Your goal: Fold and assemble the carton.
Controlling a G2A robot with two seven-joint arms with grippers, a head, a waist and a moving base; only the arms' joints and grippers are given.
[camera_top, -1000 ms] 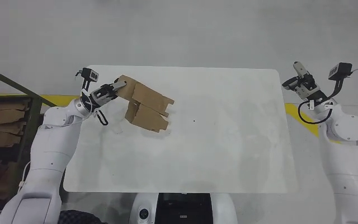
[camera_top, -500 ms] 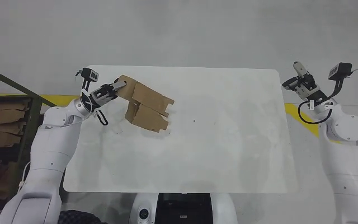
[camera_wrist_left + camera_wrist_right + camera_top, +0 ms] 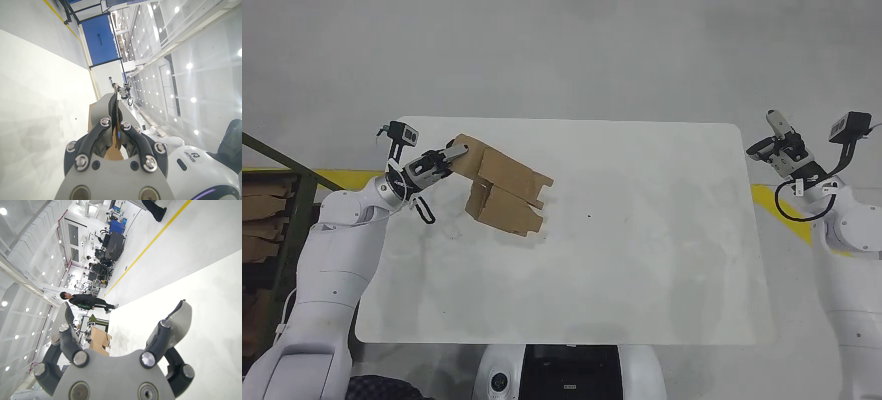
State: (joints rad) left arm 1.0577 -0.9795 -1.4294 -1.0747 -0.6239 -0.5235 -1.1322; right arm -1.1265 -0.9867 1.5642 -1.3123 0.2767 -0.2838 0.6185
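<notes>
Gripping carton (image 3: pixel 504 190) by its left flap with left gripper (image 3: pixel 455 154), pinched tight on the cardboard; held partly folded above table (image 3: pixel 642 250), upper left of frame. Holding nothing in right gripper (image 3: pixel 777 140), spread wide, upper right, past table edge

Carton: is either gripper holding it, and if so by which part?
The left gripper is shut on the carton, pinching the edge of a flap at its end nearest that arm. The right gripper is open, holding nothing.

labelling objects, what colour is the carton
Plain brown cardboard; the carton shows best in the top view.
</notes>
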